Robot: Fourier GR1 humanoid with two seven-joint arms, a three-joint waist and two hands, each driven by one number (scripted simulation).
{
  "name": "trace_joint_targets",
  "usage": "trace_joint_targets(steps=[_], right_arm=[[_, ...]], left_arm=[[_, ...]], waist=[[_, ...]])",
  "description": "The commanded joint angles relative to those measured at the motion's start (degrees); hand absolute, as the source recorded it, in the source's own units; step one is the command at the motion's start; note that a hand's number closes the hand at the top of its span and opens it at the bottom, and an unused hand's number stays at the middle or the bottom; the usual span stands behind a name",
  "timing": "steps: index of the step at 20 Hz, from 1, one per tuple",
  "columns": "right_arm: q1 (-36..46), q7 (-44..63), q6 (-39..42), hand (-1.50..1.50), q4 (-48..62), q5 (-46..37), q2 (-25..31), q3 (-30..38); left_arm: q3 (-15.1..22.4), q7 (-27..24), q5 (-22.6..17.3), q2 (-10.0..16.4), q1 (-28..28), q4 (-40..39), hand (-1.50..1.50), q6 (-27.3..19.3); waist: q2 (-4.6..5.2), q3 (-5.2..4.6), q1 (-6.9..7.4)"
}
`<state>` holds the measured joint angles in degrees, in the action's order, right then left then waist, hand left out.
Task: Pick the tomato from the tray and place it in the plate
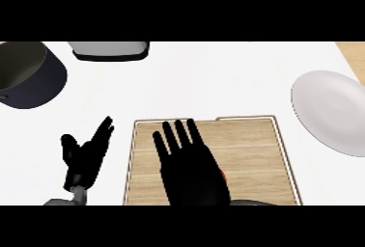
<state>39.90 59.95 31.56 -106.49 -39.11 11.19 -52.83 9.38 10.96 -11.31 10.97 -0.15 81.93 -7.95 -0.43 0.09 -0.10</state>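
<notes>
A: Fig. 1, head view. What's the ref. object?
B: The wooden tray (249, 144), pale-rimmed, flat on the white counter (214, 82). All positions are given w.r.t. it.

A: And the tomato (223, 176)?
B: On the tray, toward its near edge, approx. mid-width. Only a thin red sliver shows, at the right side of the right hand (192, 173). The rest is hidden beneath the palm. Whether palm and tomato touch can't be told.

A: That hand's fingers?
B: Straight, narrowly fanned, tips pointing toward the tray's far edge, back of hand up. They curl round nothing visible. The thumb isn't clearly seen. The hand covers the tray's left-centre part.

A: The left hand (82, 166)?
B: Off the tray, just beside its left edge, over the counter. Fingers up and relaxed, thumb set apart from the rest. It holds nothing and is resting.

A: The plate (331, 111)?
B: White, round, to the right of the tray's far-right corner and apart from it. Partly cut by the view's right edge.

A: Other items?
B: Beyond the tray's far-left corner, well apart, is a dark pot (28, 77), seen from above w/ an olive inside. Beyond the far edge, at the view's top, is a grey object (110, 49) w/ a black base, partly cut off, type unclear. Past the plate, far right, is a tan wooden strip (353, 53).
</notes>
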Motion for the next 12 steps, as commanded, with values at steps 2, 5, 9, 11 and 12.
trace_joint_targets(steps=[2,5,9,11,12], right_arm=[[-5.8,9.7,3.4,-1.50,1.3,-5.0,-1.0,-4.2],[-6.2,11.0,5.3,-1.50,4.9,-4.8,-6.8,-2.1],[-10.3,9.1,5.6,-1.50,6.0,-7.8,-7.7,-3.1],[-12.4,9.6,5.5,-1.50,4.8,-10.7,-9.0,-4.6],[-13.1,7.5,7.1,-1.50,3.2,-10.1,-6.8,-3.0]], left_arm=[[-0.4,-2.5,0.5,-1.1,0.9,-3.3,0.00,0.1],[-0.5,1.6,-0.6,0.6,1.2,0.8,0.00,1.4],[0.0,-1.3,0.0,-0.4,2.9,-1.0,0.00,2.3],[-0.2,-1.1,1.2,-1.5,0.1,-3.0,0.00,0.9],[0.2,2.0,1.4,-3.0,-2.9,-2.3,0.00,-1.0]], waist=[[0.23,-0.15,-0.55],[0.21,-0.13,0.09],[0.31,-0.13,0.07],[0.32,-0.12,-0.13],[0.33,-0.11,-0.32]])
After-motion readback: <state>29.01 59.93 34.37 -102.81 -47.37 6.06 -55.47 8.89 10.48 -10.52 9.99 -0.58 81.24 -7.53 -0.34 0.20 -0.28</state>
